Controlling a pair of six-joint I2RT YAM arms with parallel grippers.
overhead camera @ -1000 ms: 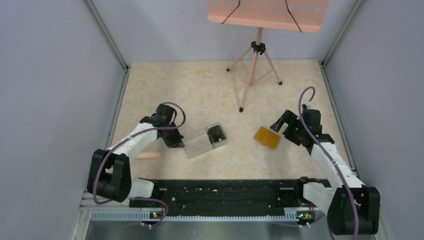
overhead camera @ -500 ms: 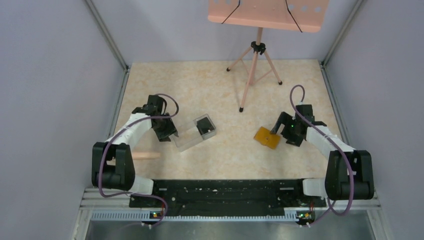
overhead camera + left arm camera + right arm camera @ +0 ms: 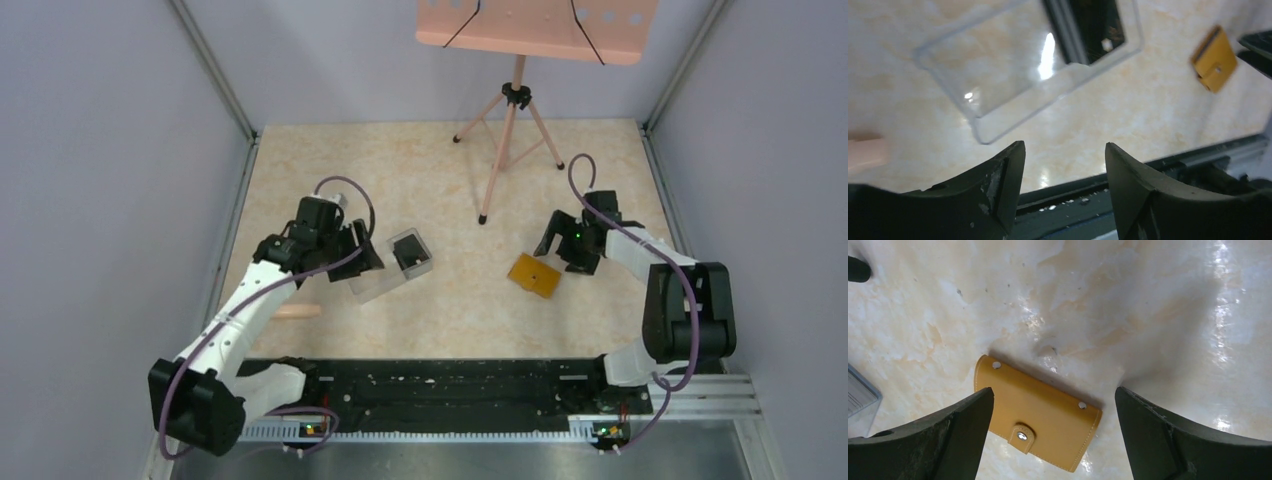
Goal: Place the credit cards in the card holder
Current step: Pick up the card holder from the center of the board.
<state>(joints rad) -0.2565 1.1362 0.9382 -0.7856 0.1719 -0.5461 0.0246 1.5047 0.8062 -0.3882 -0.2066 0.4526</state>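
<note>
The credit cards (image 3: 408, 248) are a dark stack lying in the right end of a clear plastic box (image 3: 388, 268); the left wrist view shows the cards (image 3: 1095, 27) at its top edge. My left gripper (image 3: 362, 256) hovers open just left of the box, with nothing between its fingers (image 3: 1064, 147). The card holder (image 3: 533, 274) is a shut orange wallet lying flat with its clasp tab up. My right gripper (image 3: 560, 246) hangs open just above it. In the right wrist view the card holder (image 3: 1038, 412) lies between and below the spread fingers (image 3: 1054, 390), untouched.
A pink music stand on a tripod (image 3: 510, 130) stands at the back of the table. A pale pink cylinder (image 3: 295, 311) lies left of the box. A black rail (image 3: 450, 385) runs along the near edge. Grey walls close in both sides.
My left gripper dragged the clear box a little left and back, then opened, let it go and lifted off. My right gripper came down beside the card holder.
</note>
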